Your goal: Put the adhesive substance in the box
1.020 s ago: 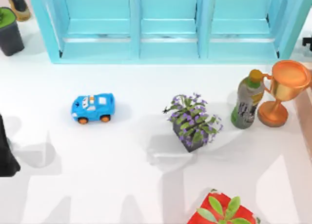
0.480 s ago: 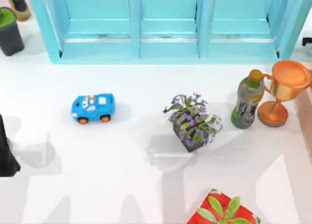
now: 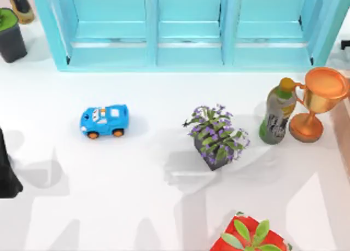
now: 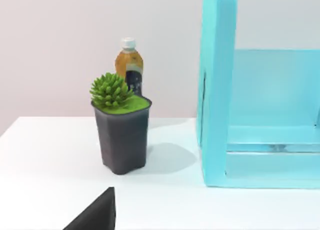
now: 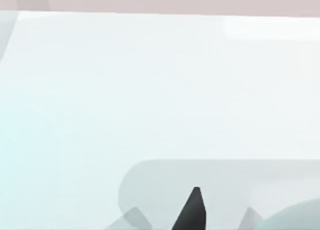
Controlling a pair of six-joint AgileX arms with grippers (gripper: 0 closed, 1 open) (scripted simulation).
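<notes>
Item: bottle (image 3: 278, 111) with a yellow cap (judged the likeliest glue; label unreadable), upright at the right side of the table (image 3: 136, 207), just beside a trophy (image 3: 317, 100) and apart from the blue box (image 3: 188, 54) at the back. Status: nothing done yet; grasp, carry and placing all remain. Left arm (image 3: 5, 171) parked at the table's left edge, right gripper (image 5: 194, 210) low over bare table; whether either gripper is wide or narrow cannot be told.
</notes>
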